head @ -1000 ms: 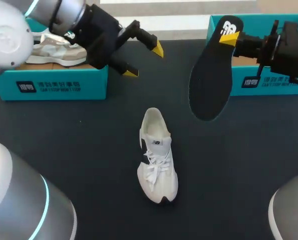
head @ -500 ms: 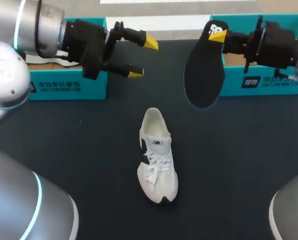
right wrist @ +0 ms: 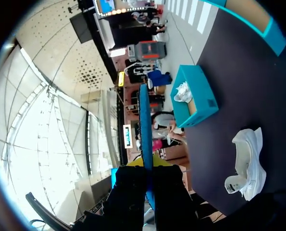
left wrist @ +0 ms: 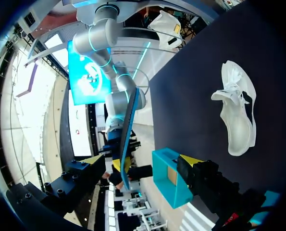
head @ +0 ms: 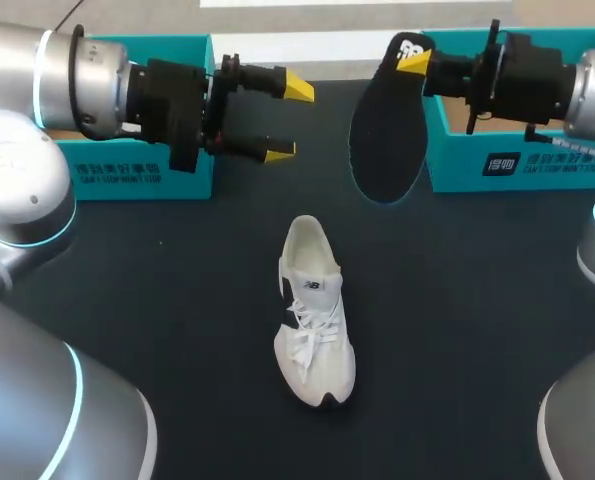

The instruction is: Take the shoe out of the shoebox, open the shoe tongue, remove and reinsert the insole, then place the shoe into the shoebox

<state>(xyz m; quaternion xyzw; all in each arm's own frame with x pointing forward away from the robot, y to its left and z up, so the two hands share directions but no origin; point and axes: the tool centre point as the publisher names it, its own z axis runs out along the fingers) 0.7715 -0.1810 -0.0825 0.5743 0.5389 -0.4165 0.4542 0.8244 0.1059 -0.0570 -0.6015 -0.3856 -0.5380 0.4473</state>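
The white shoe (head: 314,310) lies on the dark table (head: 477,330), lower than both grippers and on the robot's side of them, roughly midway between the two. Its toe points toward the robot and its open collar faces the grippers.

The left gripper (head: 288,119) is empty, with its yellow fingers spread wide. The shoe's collar sits just ahead of it and below. The right gripper (head: 414,62) is clamped on the heel end of the dark insole (head: 377,140), which is held out nearly level from the fingers, toe end toward the robot, and clear of the shoe.

The teal left shoebox (head: 137,170) sits under the left arm behind its gripper. The right shoebox (head: 507,160) is beneath the right wrist.

The step in hand looks like putting the insole back. To do it well, the right arm should bring the insole to the left gripper to hand it over. The left gripper would best take hold of the insole before the right one lets go.

Compared with a second ago, the right arm has carried the insole inward toward the left gripper. The left arm has turned its gripper but hardly moved it. The shoe has not shifted
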